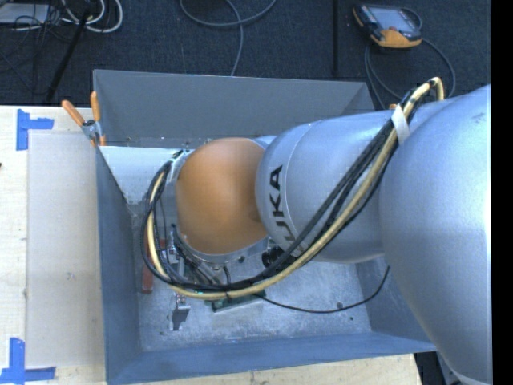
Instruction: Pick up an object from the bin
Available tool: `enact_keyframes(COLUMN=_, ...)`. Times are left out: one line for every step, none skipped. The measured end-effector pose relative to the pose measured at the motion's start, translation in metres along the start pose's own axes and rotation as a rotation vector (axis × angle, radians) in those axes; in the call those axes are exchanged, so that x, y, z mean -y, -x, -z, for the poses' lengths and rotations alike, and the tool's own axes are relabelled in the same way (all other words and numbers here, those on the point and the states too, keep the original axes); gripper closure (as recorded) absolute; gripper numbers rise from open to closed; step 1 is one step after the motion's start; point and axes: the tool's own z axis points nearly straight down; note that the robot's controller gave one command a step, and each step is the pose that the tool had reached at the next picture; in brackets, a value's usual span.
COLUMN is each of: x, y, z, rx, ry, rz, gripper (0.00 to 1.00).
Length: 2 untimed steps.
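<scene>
Robot arm (337, 191) reaches low into the near-left corner of a grey bin (240, 103), the claw (181, 305) impossible to tell open or closed, a flat green piece (240, 300) just beside it; looping cables (151, 231) might snag it.

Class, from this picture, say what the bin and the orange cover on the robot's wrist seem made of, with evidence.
Bin: likely sheet metal, matt grey; its flat walls meet in sharp folded creases.
Orange cover: probably plastic, smooth and semi-matt; a rounded moulded dome with a soft highlight, though I can't be certain.
</scene>
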Motion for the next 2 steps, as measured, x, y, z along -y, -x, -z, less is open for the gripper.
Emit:
enact_keyframes(x=0.0009, y=0.0022, z=0.0038, rx=0.007, ry=0.002, rz=-0.004, gripper=0.00)
enact_keyframes(x=0.0005, y=0.0045, z=0.0030, rx=0.007, ry=0.002, rz=0.000, gripper=0.00)
